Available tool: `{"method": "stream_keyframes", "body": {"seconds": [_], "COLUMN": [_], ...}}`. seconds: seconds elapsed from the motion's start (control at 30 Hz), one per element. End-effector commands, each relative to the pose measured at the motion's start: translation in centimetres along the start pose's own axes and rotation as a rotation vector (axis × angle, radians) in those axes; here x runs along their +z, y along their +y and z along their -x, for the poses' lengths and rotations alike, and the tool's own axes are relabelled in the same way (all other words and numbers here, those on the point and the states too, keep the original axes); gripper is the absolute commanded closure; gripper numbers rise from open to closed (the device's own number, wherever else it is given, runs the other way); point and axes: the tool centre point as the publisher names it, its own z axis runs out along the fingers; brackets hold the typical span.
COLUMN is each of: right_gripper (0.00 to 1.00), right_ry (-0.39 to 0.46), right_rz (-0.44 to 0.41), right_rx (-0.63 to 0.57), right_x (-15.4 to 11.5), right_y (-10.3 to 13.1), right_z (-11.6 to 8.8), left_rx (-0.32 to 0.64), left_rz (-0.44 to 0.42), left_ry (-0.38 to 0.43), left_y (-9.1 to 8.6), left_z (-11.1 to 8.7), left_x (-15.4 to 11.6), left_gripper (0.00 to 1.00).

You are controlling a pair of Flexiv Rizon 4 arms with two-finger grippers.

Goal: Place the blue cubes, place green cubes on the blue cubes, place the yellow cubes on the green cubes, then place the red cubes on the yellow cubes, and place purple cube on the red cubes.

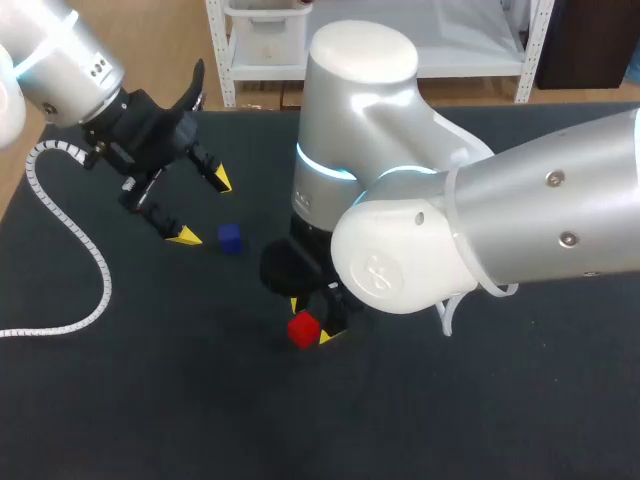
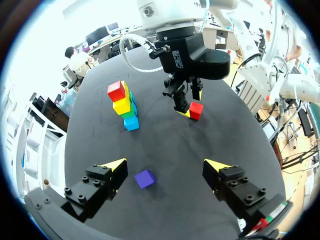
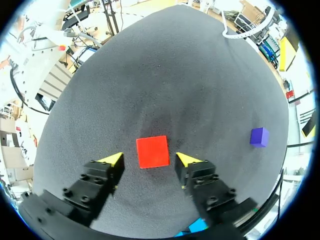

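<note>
Straddling the loose red cube (image 3: 152,151), the right claw (image 3: 149,159) is spread with one finger on each side. Its wrist view shows a gap on both sides, so no pinch yet. The cube sits flat on the counter (image 1: 150,400), lower middle of the head frame, square to the fingers, so closing should catch two flat faces.

The left claw (image 1: 203,208), upper left of the head frame, is also spread and holds nothing. The purple cube (image 2: 145,178) lies on the counter just ahead of it, in line with the gap between its fingers, untouched. My read: it hovers there because purple goes last.

The stack (image 2: 125,107) stands beyond the purple cube in the left wrist view: blue base, green, yellow, one red on top. Can't tell what's behind that column. The head view hides the stack behind the right arm.

Likely step: grab red and carry it to the stack. Risk: nudging the stack on approach.
</note>
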Motion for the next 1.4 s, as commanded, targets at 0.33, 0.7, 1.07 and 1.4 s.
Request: {"method": "stream_keyframes", "body": {"seconds": [0.33, 0.7, 1.07, 1.4], "right_gripper": [0.84, 1.0, 1.0, 1.0], "right_ry": [0.003, -0.002, -0.018, 0.04], "right_rz": [0.002, -0.016, -0.127, -0.214], "right_rx": [-0.003, 0.059, 0.32, 0.43], "right_x": [0.0, -2.7, -8.8, -12.9], "right_y": [-0.1, 0.6, 1.9, 1.6], "right_z": [0.0, -1.5, -6.1, -10.4], "left_rx": [0.003, 0.003, 0.003, 0.003], "left_rz": [0.003, 0.003, 0.003, 0.003], "left_ry": [-0.002, -0.002, -0.002, -0.002], "left_y": [-0.1, -0.1, -0.1, -0.1], "left_z": [-0.1, -0.1, -0.1, -0.1], "left_x": [0.0, 0.0, 0.0, 0.0], "left_gripper": [0.0, 0.0, 0.0, 0.0]}}
